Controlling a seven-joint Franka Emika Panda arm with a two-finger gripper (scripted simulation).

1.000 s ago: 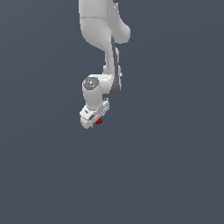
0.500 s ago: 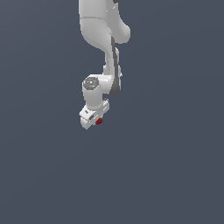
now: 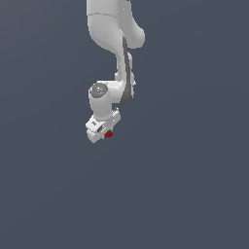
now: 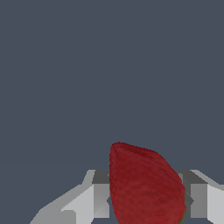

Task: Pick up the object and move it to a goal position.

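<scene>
In the exterior view the white arm reaches down from above, and its gripper (image 3: 107, 135) hangs over the plain dark grey ground. The object (image 3: 109, 133), a tiny dark red rounded lump, peeks out at the gripper's tip on the exterior view's right side. In the wrist view the object (image 4: 146, 186) looms large and sits between the two grey fingers (image 4: 101, 199), which press against its sides. The gripper (image 4: 148, 203) is shut on it. The lump's lower end is cut off by the frame edge.
Only a flat, uniform dark grey ground (image 3: 185, 194) surrounds the arm. No other objects, containers or edges show, and no goal marker shows in either view.
The gripper and the red lump in it have crept very slightly upward and to the left in the exterior view.
</scene>
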